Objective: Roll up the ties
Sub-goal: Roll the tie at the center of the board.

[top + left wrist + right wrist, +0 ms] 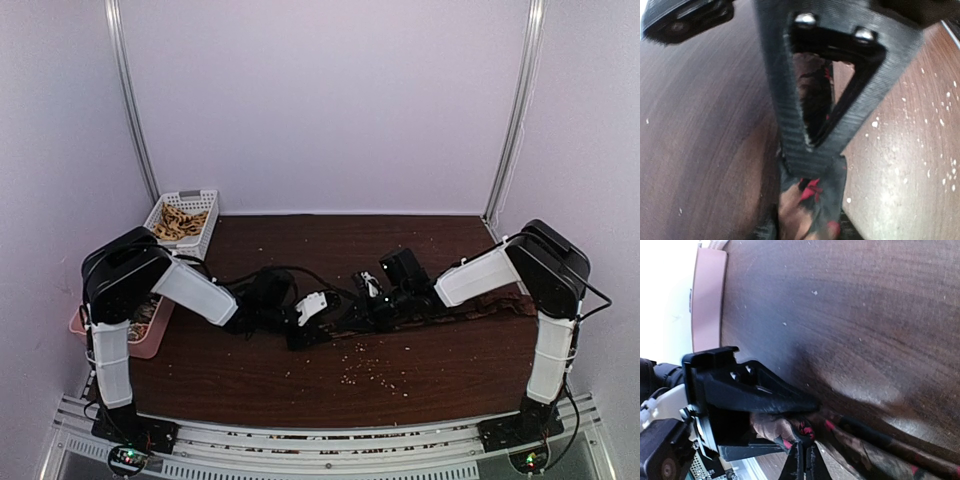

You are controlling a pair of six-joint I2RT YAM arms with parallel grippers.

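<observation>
Two grippers meet over the middle of the dark table, the left gripper and the right gripper nearly tip to tip. One tie lies on that table. Its near end is bunched where the jaws meet, and the rest runs away behind the right jaws, under the right arm. The left jaws are partly closed round the bunched end, which shows in the right wrist view as a tan lump with red flecks between them. The right jaws are pressed together, their tips just beside that lump; I cannot tell whether any cloth is caught between them.

The biggest risk, I judge, is that both sets of jaws crowd one spot, so a turn of either wrist could knock the fingers together. Next, nothing holds the long loose tail behind the right jaws flat, so winding could drag it askew and leave the roll coned. Smaller again, the bunch is soft and the left jaws do not look clamped hard, so it may slip out or unwind. Smallest, the pale crumbs on the near side of the jaws could get wound in.

The tie's long axis runs across the table, from the jaws to the right, under the right arm, angling slightly to the far side. Which end is the wide one is hidden.
</observation>
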